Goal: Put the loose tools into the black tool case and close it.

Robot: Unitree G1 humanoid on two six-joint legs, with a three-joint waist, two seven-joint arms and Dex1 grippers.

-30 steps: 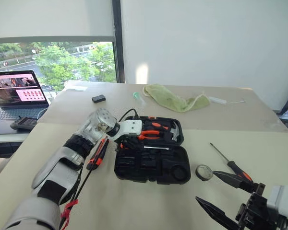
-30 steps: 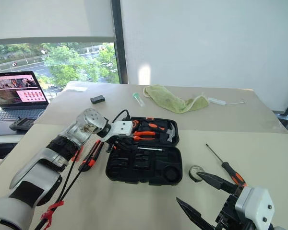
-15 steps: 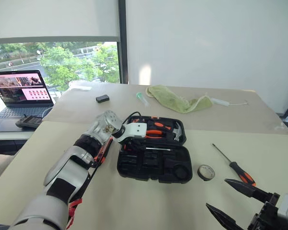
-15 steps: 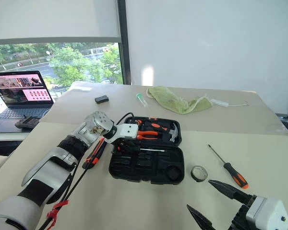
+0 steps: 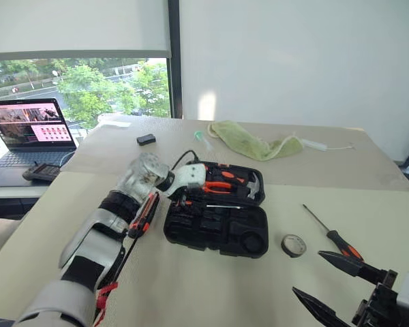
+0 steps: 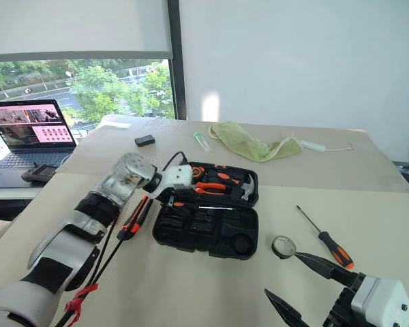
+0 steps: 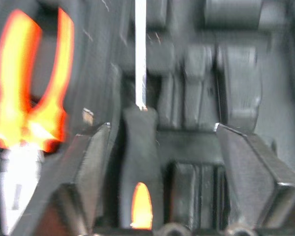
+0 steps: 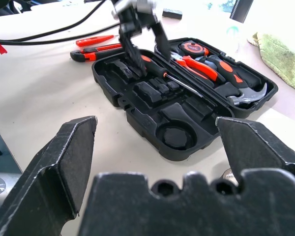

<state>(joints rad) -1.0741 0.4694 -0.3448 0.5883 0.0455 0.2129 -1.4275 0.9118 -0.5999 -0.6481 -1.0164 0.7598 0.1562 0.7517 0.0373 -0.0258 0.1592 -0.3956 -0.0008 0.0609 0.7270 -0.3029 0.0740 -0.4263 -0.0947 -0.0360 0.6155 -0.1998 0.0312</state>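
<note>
Black plastic marks the open tool case (image 5: 218, 221), which in the left eye view lies flat near the middle of the beige bench (image 5: 191, 286); orange-handled pliers (image 5: 217, 185) and a hammer (image 5: 253, 186) sit in its far half, and one screwdriver (image 5: 211, 205) lies in a slot along the hinge. The left tool (image 5: 179, 199) hangs over the case's left end, while the right tool (image 5: 327, 279) hovers at the near right, spread wide and empty. A tape roll (image 5: 293, 244) rests just right of the case, a second screwdriver (image 5: 331, 233) beyond it, and a utility knife (image 5: 142, 214) lies left of the case beside the left arm. The right eye view adds a green cloth (image 6: 252, 142) and a small black box (image 6: 144, 140) on the far side, and a laptop (image 6: 28, 133) off to the left. The left wrist view shows black fingers (image 7: 86, 172) parted on either side of the slotted screwdriver's handle, gripping nothing. The right wrist view shows its own two fingers (image 8: 64, 162) far apart, framing the case, with a small red screwdriver (image 8: 94, 40) lying past the knife.
</note>
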